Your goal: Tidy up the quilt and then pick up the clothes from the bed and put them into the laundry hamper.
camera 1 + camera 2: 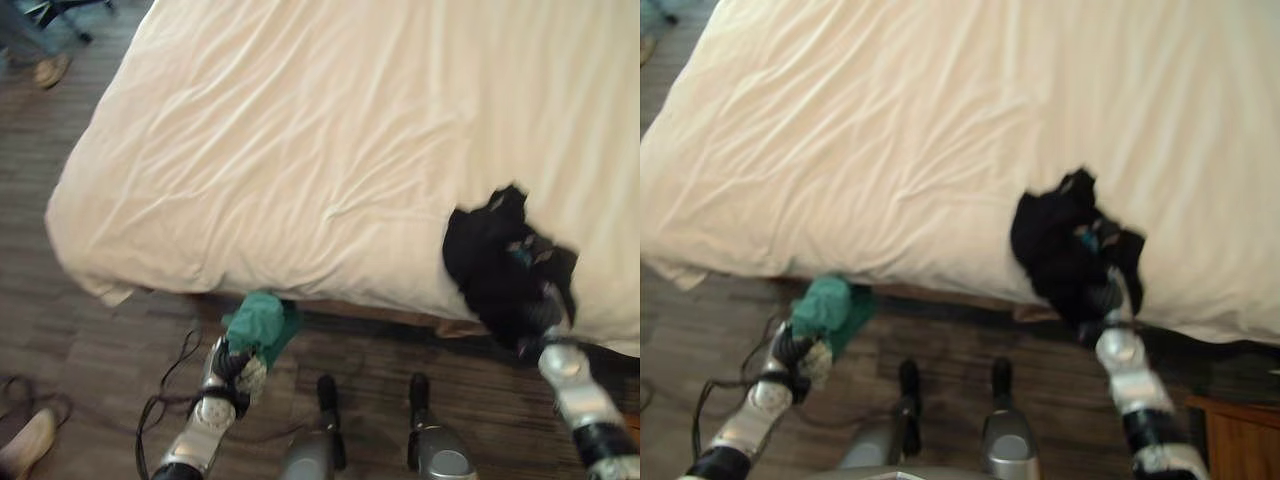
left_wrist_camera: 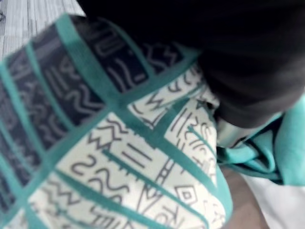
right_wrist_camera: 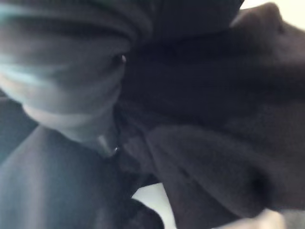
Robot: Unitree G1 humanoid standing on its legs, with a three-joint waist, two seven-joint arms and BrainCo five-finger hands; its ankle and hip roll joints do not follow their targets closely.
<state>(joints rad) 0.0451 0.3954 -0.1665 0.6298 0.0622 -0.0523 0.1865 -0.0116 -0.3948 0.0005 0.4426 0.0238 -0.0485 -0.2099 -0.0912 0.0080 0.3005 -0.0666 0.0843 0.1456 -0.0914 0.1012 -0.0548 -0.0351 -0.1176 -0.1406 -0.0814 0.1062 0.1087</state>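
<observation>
From where I stand, one garment is off the cream quilt (image 1: 300, 150). The left robot hand (image 1: 232, 375) clutches a teal garment (image 1: 262, 318) low by the bed's edge; its wrist view alone reveals a patterned print (image 2: 119, 157). The right robot hand (image 1: 545, 318) is buried in a black garment (image 1: 495, 255) at the bed's edge, grip impossible to tell.

Cream quilt (image 1: 300, 150) over bed, black garment (image 1: 495, 255) atop

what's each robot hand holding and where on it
Left robot hand grips a green garment by a bunched end; right robot hand is buried in a black garment, hold unclear.
</observation>
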